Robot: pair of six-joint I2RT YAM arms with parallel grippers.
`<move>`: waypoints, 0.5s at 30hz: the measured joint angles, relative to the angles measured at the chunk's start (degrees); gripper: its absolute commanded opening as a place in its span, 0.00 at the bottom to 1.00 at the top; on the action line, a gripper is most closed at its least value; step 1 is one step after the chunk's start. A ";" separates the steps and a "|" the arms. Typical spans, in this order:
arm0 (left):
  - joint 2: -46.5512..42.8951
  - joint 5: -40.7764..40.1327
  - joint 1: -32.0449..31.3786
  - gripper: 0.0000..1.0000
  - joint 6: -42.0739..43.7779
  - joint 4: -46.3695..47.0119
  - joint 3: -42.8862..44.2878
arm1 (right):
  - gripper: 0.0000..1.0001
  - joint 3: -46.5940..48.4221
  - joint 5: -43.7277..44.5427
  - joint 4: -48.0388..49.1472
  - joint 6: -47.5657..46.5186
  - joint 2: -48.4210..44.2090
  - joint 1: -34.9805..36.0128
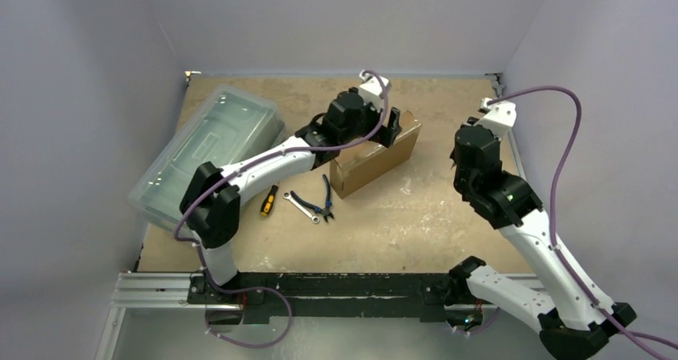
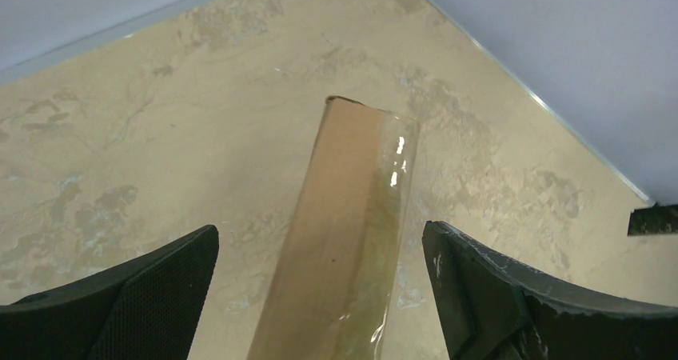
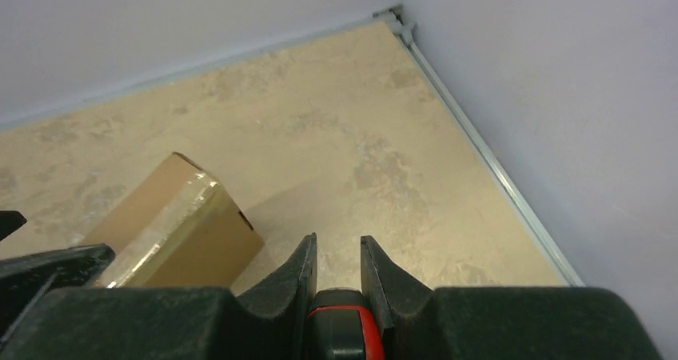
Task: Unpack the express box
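Note:
The express box [image 1: 376, 156], plain brown cardboard with clear tape along its top, stands on its long edge at the middle of the table. My left gripper [image 1: 385, 125] hovers over its top edge. In the left wrist view the gripper [image 2: 320, 230] is open wide, one finger on each side of the narrow taped top of the box [image 2: 352, 160], and neither finger touches it. My right gripper [image 1: 472, 136] is to the right of the box and apart from it. In the right wrist view it [image 3: 338, 244] is shut on a red and black tool [image 3: 340, 328], with the box [image 3: 176, 224] at the left.
A large translucent greenish lidded bin [image 1: 208, 152] lies at the left. A screwdriver with a yellow and black handle [image 1: 269, 201], a wrench [image 1: 304, 206] and blue-handled pliers [image 1: 326, 194] lie to the left of the box. Walls close in the table on three sides.

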 measured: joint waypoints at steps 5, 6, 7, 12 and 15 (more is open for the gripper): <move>5.75 -2.62 -3.10 0.99 4.02 -1.09 4.50 | 0.00 -0.33 -8.22 0.02 -0.74 2.14 -6.82; 6.69 -3.28 -3.41 0.99 4.74 -1.33 5.49 | 0.00 -0.48 -9.53 0.15 -0.90 2.10 -7.26; 7.54 -3.91 -3.78 0.99 5.49 -1.38 6.34 | 0.00 -0.52 -10.62 0.20 -1.07 2.08 -7.52; 10.73 -6.05 -4.85 0.97 8.74 -1.38 8.90 | 0.00 -0.79 -13.77 0.72 -1.64 2.08 -7.87; 12.50 -6.19 -5.09 0.93 10.29 -1.46 9.86 | 0.00 -0.83 -14.88 0.83 -2.14 2.08 -7.87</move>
